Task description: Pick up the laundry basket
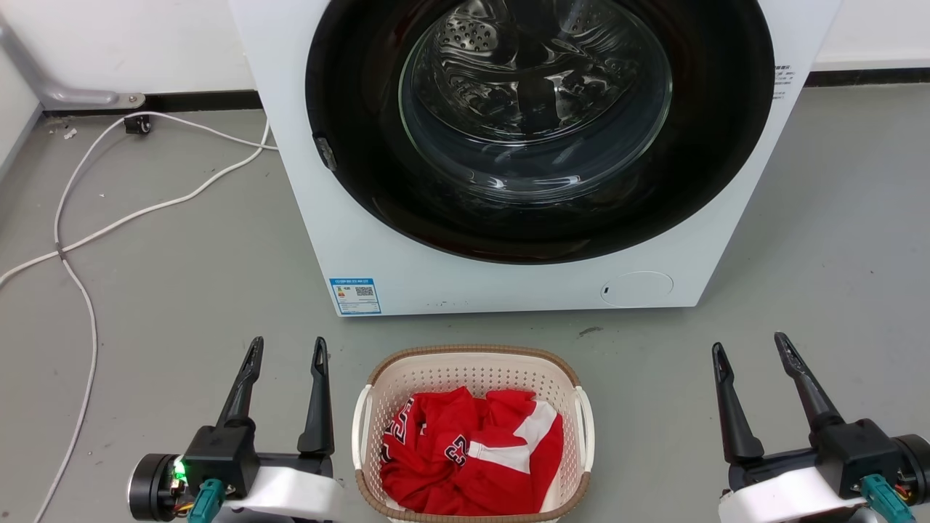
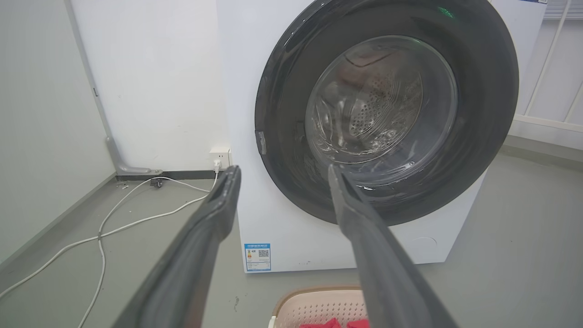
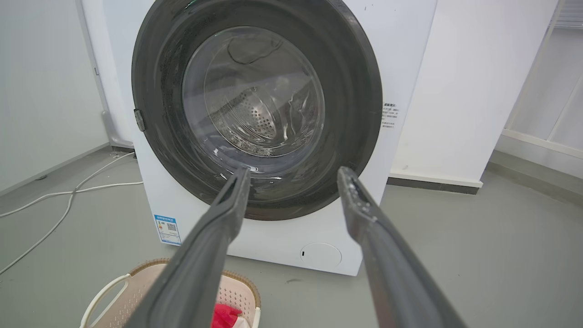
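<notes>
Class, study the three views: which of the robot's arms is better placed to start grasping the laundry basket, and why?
Probably the left. The left gripper, open, sits close beside the laundry basket; the right gripper, also open, stands clearly farther from it.

- There's the white washing machine [image 1: 538, 131], front-loading, its round dark-rimmed glass door throwing back bright glints.
- Behind it is a plain white wall [image 2: 155, 82], with a dark skirting strip [image 1: 196, 100] along the foot.
- Grey floor [image 1: 182, 305] lies all around the machine, smooth, with a few scuffs.
- Left of the machine, a white cable [image 1: 195, 193] snakes over the floor, up to a wall socket [image 2: 220, 157] just beside the machine's corner.
- Further left, a grey metal post [image 1: 65, 94] is bolted down at the wall's foot.
- Low on the machine's front there's a blue label [image 1: 354, 295] on the left and a round hatch [image 1: 637, 288] on the right.
</notes>
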Robot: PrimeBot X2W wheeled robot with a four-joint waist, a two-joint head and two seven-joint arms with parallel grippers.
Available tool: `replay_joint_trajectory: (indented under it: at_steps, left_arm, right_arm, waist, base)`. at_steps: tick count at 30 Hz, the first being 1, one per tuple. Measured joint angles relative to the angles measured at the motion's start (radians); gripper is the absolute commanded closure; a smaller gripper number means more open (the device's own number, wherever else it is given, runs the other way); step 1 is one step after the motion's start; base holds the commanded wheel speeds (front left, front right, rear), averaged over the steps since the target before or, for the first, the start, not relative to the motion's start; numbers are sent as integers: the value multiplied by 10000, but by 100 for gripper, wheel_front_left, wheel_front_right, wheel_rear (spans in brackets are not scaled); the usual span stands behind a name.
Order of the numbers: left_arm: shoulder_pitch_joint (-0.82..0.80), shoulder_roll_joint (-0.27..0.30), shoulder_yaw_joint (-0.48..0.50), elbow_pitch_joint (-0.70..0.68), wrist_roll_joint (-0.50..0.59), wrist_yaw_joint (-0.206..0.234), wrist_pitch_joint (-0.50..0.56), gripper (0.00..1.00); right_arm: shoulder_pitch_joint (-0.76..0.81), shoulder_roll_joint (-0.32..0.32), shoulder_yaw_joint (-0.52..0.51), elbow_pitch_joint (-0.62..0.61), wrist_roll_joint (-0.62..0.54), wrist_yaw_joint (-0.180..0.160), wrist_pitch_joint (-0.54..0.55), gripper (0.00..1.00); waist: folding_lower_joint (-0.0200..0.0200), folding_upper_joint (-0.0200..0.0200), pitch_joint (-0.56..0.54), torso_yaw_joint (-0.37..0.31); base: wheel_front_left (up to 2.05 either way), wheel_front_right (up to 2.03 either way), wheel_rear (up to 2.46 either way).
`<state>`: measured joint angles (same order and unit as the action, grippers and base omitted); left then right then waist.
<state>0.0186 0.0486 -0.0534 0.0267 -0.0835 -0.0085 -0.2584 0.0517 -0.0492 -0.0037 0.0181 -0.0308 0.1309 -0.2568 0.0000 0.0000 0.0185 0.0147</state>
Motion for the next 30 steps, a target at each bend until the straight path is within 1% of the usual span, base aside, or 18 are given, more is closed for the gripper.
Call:
replay_joint_trajectory:
  at_steps: [4, 17, 30]
  left_arm:
    - [41, 2, -4, -21, 182, 8, -19, 0]
    - [61, 2, 4, 12, 188, 29, -46, 0]
    - [67, 2, -2, 25, 186, 44, -46, 0]
  right_arm:
    - [6, 0, 8, 8, -111, 0, -65, 0]
    - [17, 0, 44, 150, 543, 0, -65, 0]
    - [52, -2, 73, 190, 562, 0, -65, 0]
  waist:
    - [0, 0, 4, 1]
    - [0, 0, 23, -7]
    - [0, 0, 38, 15]
  base:
    - [0, 0, 0]
    - [0, 0, 0]
    - [0, 0, 0]
